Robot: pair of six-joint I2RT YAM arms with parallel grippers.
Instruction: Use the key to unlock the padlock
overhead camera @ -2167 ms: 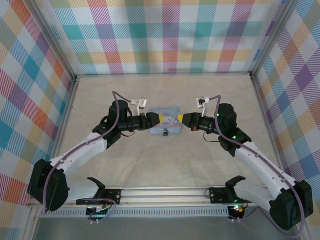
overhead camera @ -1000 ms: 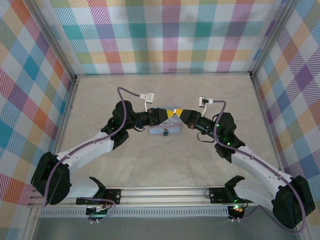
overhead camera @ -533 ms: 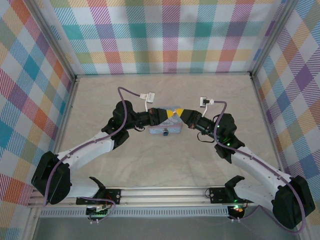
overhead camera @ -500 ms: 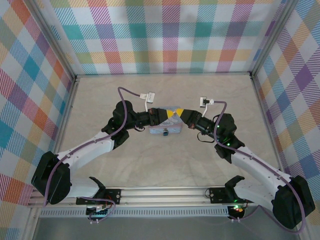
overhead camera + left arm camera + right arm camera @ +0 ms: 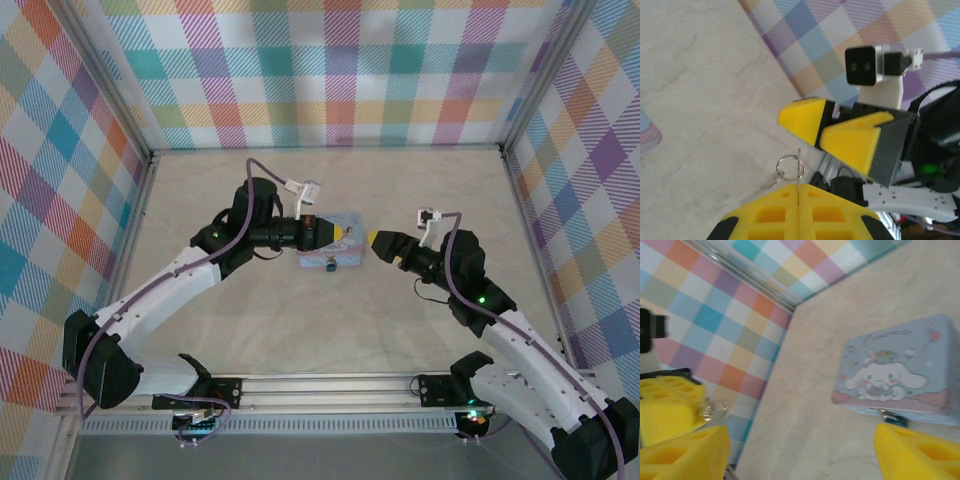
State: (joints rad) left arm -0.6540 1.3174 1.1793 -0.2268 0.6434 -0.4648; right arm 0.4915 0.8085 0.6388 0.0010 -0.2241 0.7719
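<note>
Left gripper (image 5: 798, 190): fingers pressed together, pinching key (image 5: 799, 171) edge-on, ring beside blade. Right gripper (image 5: 376, 242): jaws wide apart, empty, high in the air. Padlock (image 5: 330, 266) on tin front, untouched. Step: key handover between grippers. Next: right gripper closes on key, then left opens.

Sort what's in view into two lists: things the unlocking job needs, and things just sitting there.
Needed for the job:
- key, pinched in the left end effector
- padlock, hanging at the front of the pale blue tin
- right end effector, open and empty

Just there:
- pale blue tin, merely carrying the padlock
- table
- plaid walls
</note>
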